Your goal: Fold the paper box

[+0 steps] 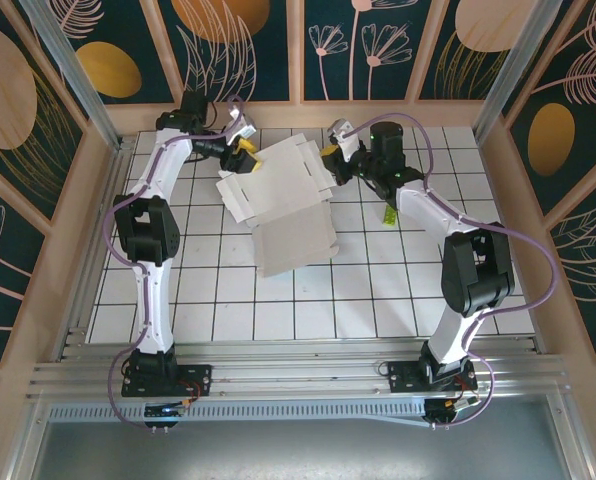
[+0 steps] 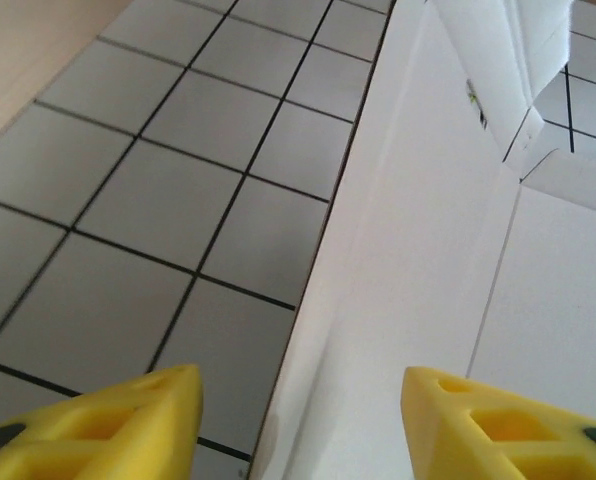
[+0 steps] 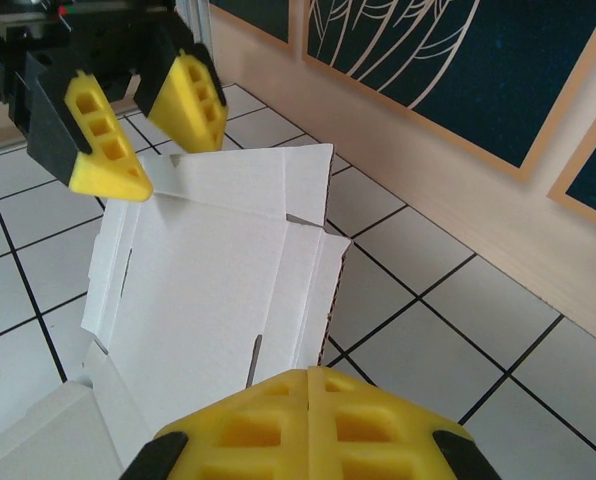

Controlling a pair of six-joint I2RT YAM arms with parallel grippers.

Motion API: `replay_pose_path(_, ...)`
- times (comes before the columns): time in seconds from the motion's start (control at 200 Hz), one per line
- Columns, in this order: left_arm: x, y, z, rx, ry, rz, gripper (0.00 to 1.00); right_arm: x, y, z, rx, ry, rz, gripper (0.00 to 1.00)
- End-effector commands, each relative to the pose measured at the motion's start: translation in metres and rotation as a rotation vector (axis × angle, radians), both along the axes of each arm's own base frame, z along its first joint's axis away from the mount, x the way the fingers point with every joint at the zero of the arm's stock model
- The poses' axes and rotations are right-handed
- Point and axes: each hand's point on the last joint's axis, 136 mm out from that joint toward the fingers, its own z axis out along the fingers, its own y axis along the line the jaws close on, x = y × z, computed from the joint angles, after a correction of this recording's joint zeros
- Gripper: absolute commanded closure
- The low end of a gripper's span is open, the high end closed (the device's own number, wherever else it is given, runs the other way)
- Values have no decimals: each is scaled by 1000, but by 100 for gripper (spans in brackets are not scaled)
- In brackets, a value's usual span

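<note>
Left arm: rises from its base along the left side of the table (image 1: pixel 378 290), then bends inward at the far end, so the left end effector (image 1: pixel 240 150) sits at the far-left corner of the paper box (image 1: pixel 283 205). Right arm: reaches forward and leans inward, with the right end effector (image 1: pixel 333 158) at the sheet's far-right edge.

The box lies opened out, white side up, on the tiled middle of the table, with its far portion lifted off the surface.

The left wrist view shows the left end effector (image 2: pixel 298 420) with its fingers spread, the card's (image 2: pixel 408 260) long edge running between them.

The right wrist view shows the right end effector (image 3: pixel 313 420) pressed together, with the sheet (image 3: pixel 208 270) reaching right up to it. Whether card is nipped there cannot be told. Across the sheet, the left end effector (image 3: pixel 148 120) straddles a corner flap.
</note>
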Motion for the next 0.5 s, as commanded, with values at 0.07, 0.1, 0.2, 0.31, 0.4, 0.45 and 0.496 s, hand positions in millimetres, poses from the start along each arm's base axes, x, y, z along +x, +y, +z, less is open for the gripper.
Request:
replay_pose_path(0.07,-6,10,-3,62,-16,21,65,7,0,12,-15,-51,-11,100)
replay_pose_path(0.1,-6,11,-4,68,-15,24,69,7,1,12,-16,-51,-10,100)
replay_pose_path(0.2,-5,11,-2,72,-19,31,81,9,0,12,-16,-48,-18,100)
replay_pose_path(0.31,-3,11,8,69,-50,37,87,13,-2,17,-3,-46,-53,100)
replay_pose_path(0.4,1,12,19,100,-99,62,89,20,-7,27,35,-33,-134,72)
replay_pose_path(0.45,5,11,23,141,-146,86,90,25,-13,41,96,-11,-208,53)
replay_pose_path(0.496,9,10,23,199,-202,117,93,29,-23,59,192,25,-305,43)
